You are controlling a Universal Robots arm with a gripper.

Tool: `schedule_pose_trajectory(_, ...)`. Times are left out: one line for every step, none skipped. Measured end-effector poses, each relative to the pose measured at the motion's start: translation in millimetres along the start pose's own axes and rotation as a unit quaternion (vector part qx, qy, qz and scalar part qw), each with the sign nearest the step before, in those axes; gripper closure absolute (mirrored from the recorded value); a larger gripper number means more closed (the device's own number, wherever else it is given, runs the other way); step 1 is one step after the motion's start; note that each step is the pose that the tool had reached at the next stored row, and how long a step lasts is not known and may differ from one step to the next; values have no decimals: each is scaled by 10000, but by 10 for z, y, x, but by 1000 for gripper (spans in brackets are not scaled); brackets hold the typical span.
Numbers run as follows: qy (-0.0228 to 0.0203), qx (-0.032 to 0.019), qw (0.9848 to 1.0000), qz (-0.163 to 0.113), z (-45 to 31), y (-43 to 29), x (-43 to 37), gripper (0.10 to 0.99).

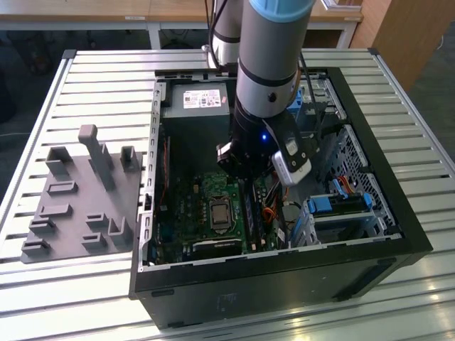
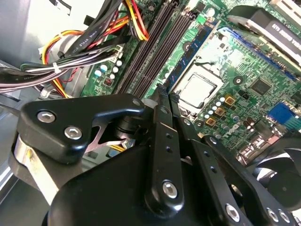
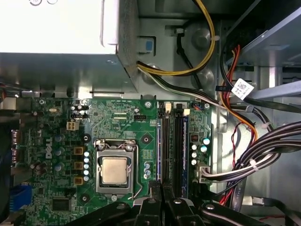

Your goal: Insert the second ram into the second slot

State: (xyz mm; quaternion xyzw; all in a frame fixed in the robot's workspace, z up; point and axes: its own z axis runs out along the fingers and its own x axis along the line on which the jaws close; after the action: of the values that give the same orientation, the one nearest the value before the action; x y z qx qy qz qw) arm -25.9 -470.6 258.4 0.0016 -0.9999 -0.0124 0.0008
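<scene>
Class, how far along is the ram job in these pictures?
Done: in the second wrist view a blue ram stick already stands in a slot beside the processor. In hand: the claw sits low at that stick's near end. Left: whether the stick is fully seated cannot be told.

An open black computer case [image 1: 398, 234] lies on a slatted metal table [image 1: 85, 71], with a grey moulded fixture tray [image 1: 78, 206] at its nine o'clock. Inside, the green motherboard [image 3: 51, 141] carries a silver processor [image 3: 114, 170], the grey power supply [image 1: 199, 99] sits at its twelve o'clock, and bundled cables [image 3: 263, 155] run at three o'clock.
</scene>
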Motion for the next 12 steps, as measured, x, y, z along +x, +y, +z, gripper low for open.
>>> schedule_pose_trajectory(1,0,10000,3,5,0,-4,957)
schedule_pose_trajectory(1,-1,10000,9,13,0,-7,957)
schedule_pose_trajectory(1,-1,10000,18,21,0,-8,957)
schedule_pose_trajectory(1,0,10000,27,31,-1,-8,957)
schedule_pose_trajectory(0,-1,10000,33,45,-1,-9,957)
schedule_pose_trajectory(0,-1,10000,33,58,-1,-10,957)
schedule_pose_trajectory(0,0,10000,33,72,-2,-10,957)
schedule_pose_trajectory(1,0,10000,33,85,-2,-10,957)
schedule_pose_trajectory(2,0,10000,33,97,-3,-10,957)
schedule_pose_trajectory(3,0,10000,33,105,-3,-10,957)
schedule_pose_trajectory(3,1,10000,33,106,-3,-10,957)
schedule_pose_trajectory(3,1,10000,33,106,-3,-10,957)
